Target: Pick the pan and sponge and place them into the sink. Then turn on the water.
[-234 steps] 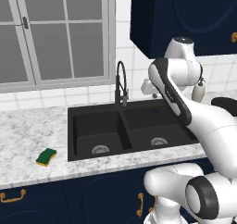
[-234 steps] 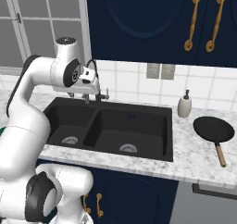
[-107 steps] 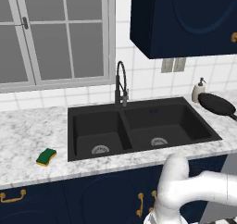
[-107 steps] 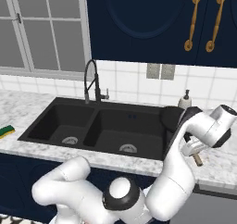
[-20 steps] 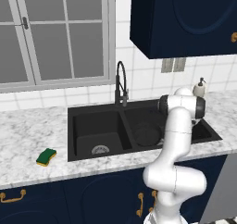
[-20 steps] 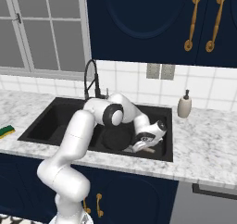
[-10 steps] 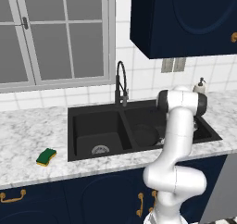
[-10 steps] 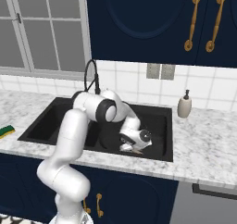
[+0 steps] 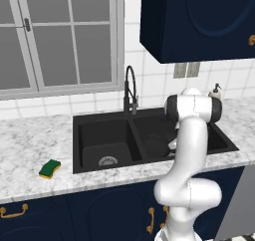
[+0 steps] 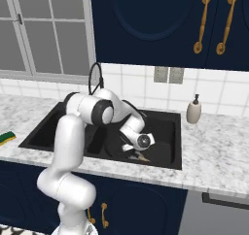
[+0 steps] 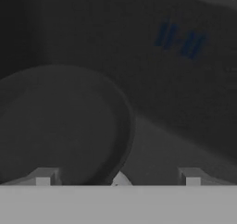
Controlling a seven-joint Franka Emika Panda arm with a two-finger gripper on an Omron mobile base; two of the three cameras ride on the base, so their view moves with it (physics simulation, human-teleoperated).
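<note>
Black sink [image 9: 104, 135] — round matte pan [image 11: 55, 126].

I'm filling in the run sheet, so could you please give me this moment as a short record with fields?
pan: lying in the right basin of the sink
gripper: open, low in the right basin at the pan's rim
sponge: on the counter, left of the sink
faucet: no water seen running

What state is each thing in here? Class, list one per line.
pan: lying in the sink's right basin, released
sponge: on the counter, left of the sink
gripper: open, low over the pan
faucet: no water running
</note>
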